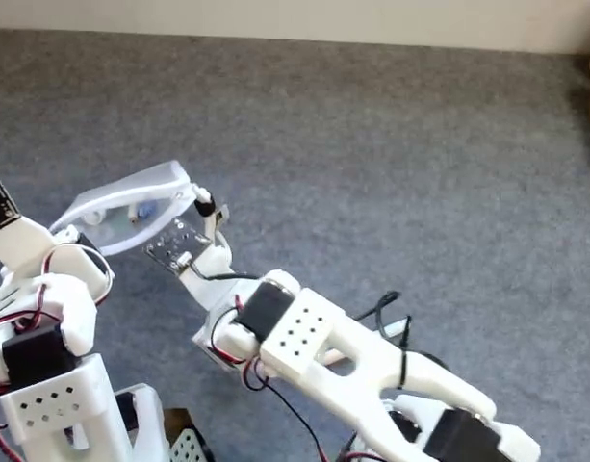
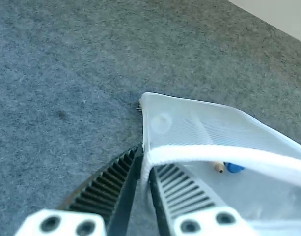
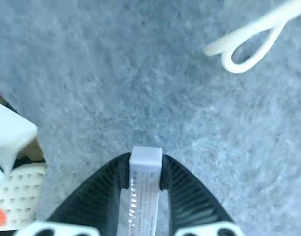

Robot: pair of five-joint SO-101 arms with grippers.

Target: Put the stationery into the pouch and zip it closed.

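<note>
Two pincers engaged: left pincer (image 2: pixel 143 160) clenched on the pouch (image 2: pixel 214 128) rim; right pincer (image 3: pixel 145 161) clamped on a pale block (image 3: pixel 143 196), likely a stationery item. Pouch hangs above the grey worktop (image 1: pixel 420 144), pencil (image 2: pixel 218 167) inside. Mesh looks light, floppy: grip the stiffer rim and hold it taut while zipping.

Lower left in the high view, the left arm (image 1: pixel 54 318) is showing white shells around black motor blocks (image 1: pixel 30 351). The right arm (image 1: pixel 371 361), lower centre, is carrying a white plate (image 1: pixel 299 332) dotted with holes and trailing red and black cables (image 1: pixel 248 373). The left hand (image 2: pixel 143 155) and right hand (image 3: pixel 145 161) are showing black ribbed fingers (image 2: pixel 108 184) on white screw-holed bases.
</note>
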